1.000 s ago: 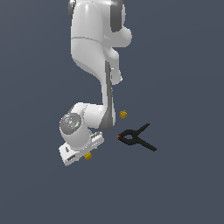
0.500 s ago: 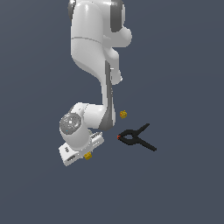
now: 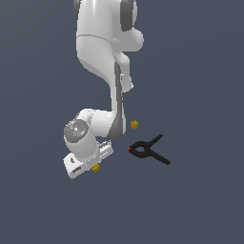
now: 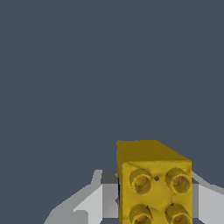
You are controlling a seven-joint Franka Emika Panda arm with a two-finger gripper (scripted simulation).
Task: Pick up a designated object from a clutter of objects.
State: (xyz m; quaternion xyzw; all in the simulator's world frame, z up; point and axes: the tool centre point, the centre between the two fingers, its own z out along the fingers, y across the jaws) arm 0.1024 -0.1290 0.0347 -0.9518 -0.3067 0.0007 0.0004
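While the gripper (image 4: 151, 205) pinches it, the yellow brick (image 4: 153, 183) sits between its fingers.

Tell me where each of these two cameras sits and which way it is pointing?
Exterior view: off the arm and seemingly above it, looking down on the white arm, the gripper, a yellow brick at it, a second yellow brick and a black clamp.
Wrist view: on the wrist, looking along the gripper; grey fingers flank the studded yellow brick, with bare grey ground beyond.
Shared: the gripper and the yellow brick it grips.
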